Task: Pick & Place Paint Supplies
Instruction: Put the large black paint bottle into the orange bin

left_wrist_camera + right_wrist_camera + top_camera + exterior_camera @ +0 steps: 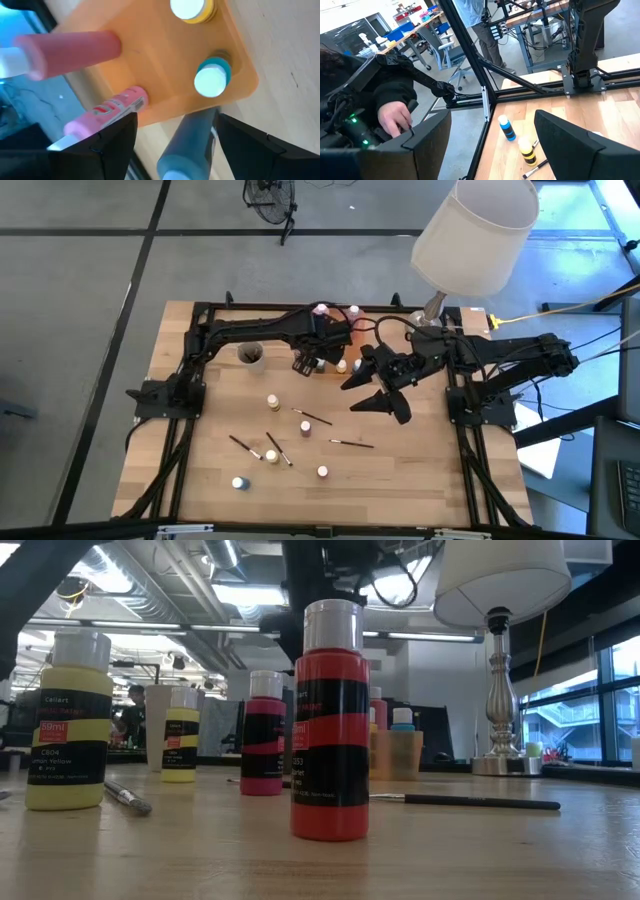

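Pale wood-plank table (400,480) — round-capped paint bottles (273,401)

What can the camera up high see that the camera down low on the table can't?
Only the high view shows both arms: the left end effector open near the orange tray, the right end effector open above the middle of the wooden table, plus a cup.

Only the low view shows the labels on the bottles, such as the red bottle and the yellow bottle, and the room behind.

Both show the white-shaded lamp, brushes and small paint bottles.
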